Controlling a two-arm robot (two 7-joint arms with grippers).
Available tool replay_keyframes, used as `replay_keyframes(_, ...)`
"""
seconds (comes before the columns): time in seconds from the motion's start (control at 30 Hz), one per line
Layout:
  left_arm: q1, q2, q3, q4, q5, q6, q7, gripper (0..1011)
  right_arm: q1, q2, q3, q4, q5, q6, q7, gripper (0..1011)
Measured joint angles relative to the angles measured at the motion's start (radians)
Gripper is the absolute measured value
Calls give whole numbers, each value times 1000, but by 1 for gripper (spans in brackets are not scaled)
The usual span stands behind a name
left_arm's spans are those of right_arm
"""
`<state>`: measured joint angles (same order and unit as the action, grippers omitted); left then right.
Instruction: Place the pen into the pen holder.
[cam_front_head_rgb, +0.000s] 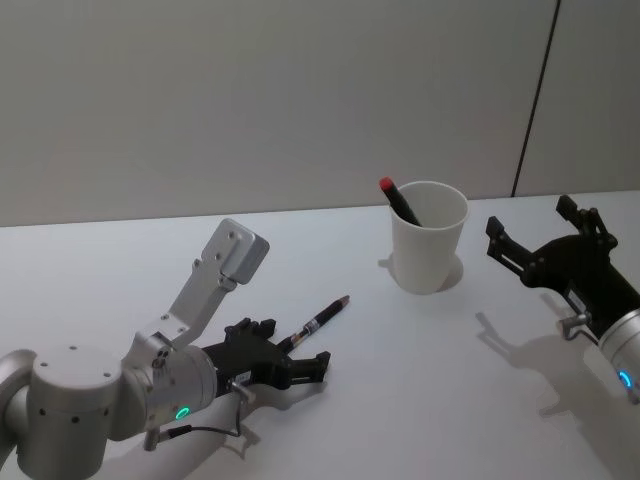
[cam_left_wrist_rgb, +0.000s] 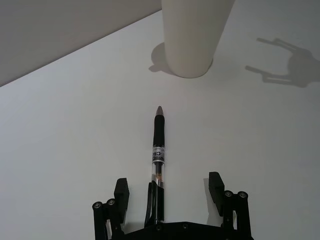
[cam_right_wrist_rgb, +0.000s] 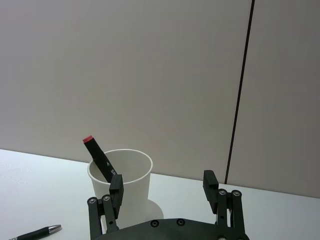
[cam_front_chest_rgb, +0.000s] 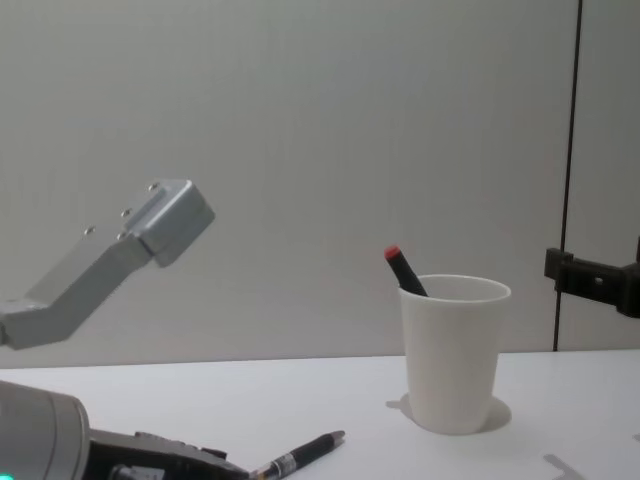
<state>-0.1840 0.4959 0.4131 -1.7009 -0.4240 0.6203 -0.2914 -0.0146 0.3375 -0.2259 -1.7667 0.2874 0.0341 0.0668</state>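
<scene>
The left gripper (cam_front_head_rgb: 292, 345) sits low over the plain white table (cam_front_head_rgb: 120, 270) at the near left. Its grey arm link angles up behind it, and its black fingers (cam_left_wrist_rgb: 121, 189) reach forward and to the right, spread wide with nothing clamped. The slim black pen with a clear printed barrel (cam_front_head_rgb: 318, 320) lies flat on the table. Its rear end rests between those fingers, touching neither one. Its long axis runs diagonally away from the robot, and its far grey end points at the pen holder, a plain white tapered paper cup (cam_front_head_rgb: 428, 245). The cup stands upright farther back and to the right, apart from the pen, and a black marker with a red cap (cam_front_head_rgb: 400, 200) leans inside it. The right gripper (cam_front_head_rgb: 532, 220) hangs above the table just right of the cup, its fingers also parted and empty, aimed toward the cup.
</scene>
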Motion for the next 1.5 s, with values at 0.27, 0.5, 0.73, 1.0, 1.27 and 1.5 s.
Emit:
replay_keyframes(0.27,-5,-5,1,10,8,-1,2,1001,0,0,0,0,0,0,0,1001)
replay_keyframes(0.5,-8,-6,1,14,15,-3,-6,1001,0,0,0,0,0,0,0,1001)
replay_keyframes(0.73,-10,-7,1,17,20,-5,-10,961,0,0,0,0,0,0,0,1002)
replay_keyframes(1.0,-11,-7,1,19,23,-7,-11,765,0,0,0,0,0,0,0,1001)
replay_keyframes(1.27,-11,-8,2,20,24,-7,-14,577,0,0,0,0,0,0,0,1001)
replay_keyframes(1.5,-11,-8,2,21,24,-7,-16,441,0,0,0,0,0,0,0,1001)
